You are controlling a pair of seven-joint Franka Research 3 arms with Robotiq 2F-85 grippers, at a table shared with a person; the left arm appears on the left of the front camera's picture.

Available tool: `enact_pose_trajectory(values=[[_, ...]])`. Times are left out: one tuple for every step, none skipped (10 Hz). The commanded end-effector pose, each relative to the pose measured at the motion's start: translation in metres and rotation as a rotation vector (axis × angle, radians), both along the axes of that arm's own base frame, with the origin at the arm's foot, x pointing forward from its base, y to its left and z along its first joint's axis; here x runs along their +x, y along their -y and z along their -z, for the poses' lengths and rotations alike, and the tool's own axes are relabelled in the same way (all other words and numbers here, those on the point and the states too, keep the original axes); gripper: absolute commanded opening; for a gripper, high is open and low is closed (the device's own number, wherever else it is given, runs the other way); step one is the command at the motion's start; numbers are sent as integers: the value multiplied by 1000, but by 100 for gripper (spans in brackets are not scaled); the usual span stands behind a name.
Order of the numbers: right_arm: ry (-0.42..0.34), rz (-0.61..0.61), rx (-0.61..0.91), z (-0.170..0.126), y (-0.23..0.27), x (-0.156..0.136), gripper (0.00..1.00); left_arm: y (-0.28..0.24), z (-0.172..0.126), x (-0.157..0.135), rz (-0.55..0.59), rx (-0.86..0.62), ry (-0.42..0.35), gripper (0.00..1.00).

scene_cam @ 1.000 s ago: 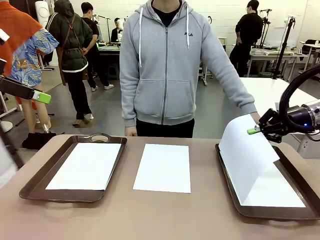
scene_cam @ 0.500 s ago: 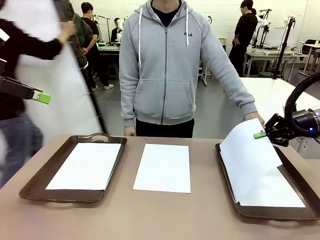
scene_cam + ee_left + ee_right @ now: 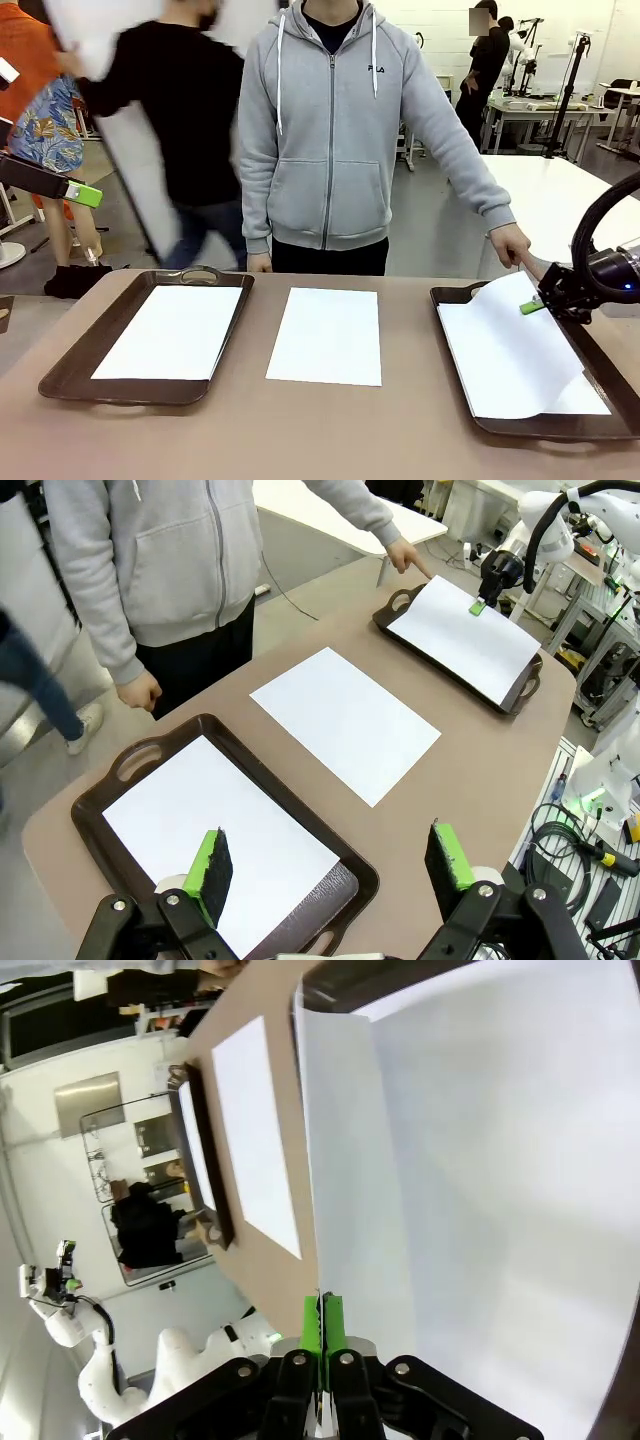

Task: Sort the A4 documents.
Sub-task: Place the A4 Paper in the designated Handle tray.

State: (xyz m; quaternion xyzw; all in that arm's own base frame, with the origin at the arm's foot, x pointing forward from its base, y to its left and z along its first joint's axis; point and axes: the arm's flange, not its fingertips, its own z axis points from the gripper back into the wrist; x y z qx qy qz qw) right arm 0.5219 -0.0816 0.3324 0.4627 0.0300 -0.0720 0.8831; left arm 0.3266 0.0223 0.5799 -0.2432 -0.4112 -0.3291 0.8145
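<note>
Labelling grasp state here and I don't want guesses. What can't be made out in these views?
- Front view: how many sheets lie under the sheet that the right gripper holds in the right tray. It covers them, and only one corner shows.
- Front view: whether the person's hand touches that sheet. The fingertip is too small to judge.
- Left wrist view: the near end of the left tray, partly hidden behind the left gripper and the bottom edge.

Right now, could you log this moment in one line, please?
right pincer: shut on sheet, over tray | left pincer: open
</note>
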Motion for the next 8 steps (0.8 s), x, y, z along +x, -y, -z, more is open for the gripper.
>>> enact_pose_trajectory(values=[[-8,0,-76,-9,2,7,1,0,0,0,7,-2,2,100],[0,-9,-112,-10,0,8,1,0,0,0,7,-2,2,100],[3,-22,-148,-11,-1,9,1,0,0,0,7,-2,2,100],[6,-28,-162,-11,-3,10,1,0,0,0,7,-2,2,100],[1,-42,-188,-8,-4,10,1,0,0,0,7,-2,2,100],[-9,-61,-224,-4,-7,10,1,0,0,0,7,-2,2,100],[-1,-77,-241,-5,-10,11,1,0,0,0,7,-2,2,100],[6,-92,-268,-6,-13,13,1,0,0,0,7,-2,2,100]])
